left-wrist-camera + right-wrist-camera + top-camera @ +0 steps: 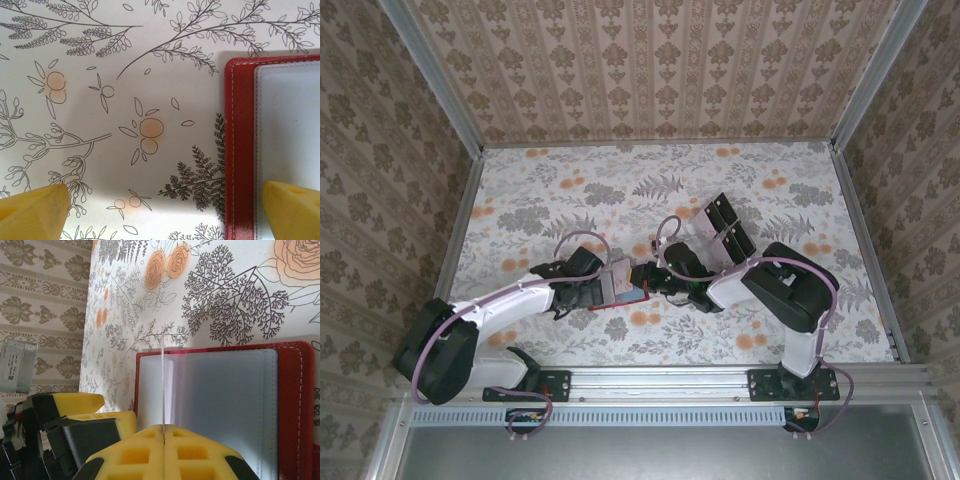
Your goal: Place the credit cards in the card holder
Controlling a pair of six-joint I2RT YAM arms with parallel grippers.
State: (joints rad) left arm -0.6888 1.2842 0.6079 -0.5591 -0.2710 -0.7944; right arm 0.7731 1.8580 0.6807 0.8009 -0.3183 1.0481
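Observation:
The red card holder (pixel 628 298) lies open on the table between my two grippers, its greyish inside facing up (pixel 225 405). My right gripper (pixel 164 432) is shut on a thin pale sheet (pixel 162 380) seen edge-on. It looks like a credit card held upright over the holder's left page. My left gripper (pixel 164 207) is open. One of its fingers (pixel 292 207) is over the holder's grey inside (pixel 287 135) and the other is over bare table. More black credit cards (pixel 726 212) rest at the back right. From above, the left gripper (pixel 572 296) and the right gripper (pixel 652 278) nearly meet.
A clear plastic tray (pixel 712 235) holds the spare cards just behind the right arm. The left gripper's yellow finger (pixel 75 407) sits close to the right gripper's left side. Patterned walls close in the table on three sides.

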